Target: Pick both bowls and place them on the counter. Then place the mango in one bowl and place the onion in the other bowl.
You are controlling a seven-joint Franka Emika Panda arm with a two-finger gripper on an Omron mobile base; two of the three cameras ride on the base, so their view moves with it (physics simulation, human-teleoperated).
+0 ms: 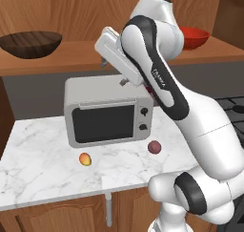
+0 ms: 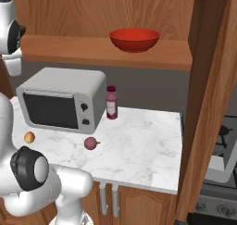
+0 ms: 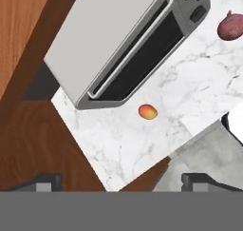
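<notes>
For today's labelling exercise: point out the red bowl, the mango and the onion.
red bowl [image 2: 134,40]: right base view, outer wall, up on the shelf.
mango [image 1: 85,159]: left base view, middle of the fruit.
onion [image 1: 154,147]: left base view, middle of the bulb.

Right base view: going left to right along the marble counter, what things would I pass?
mango → microwave → onion → dark red bottle

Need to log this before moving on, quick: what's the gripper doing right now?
Gripper: open, holding nothing, high above the counter.
</notes>
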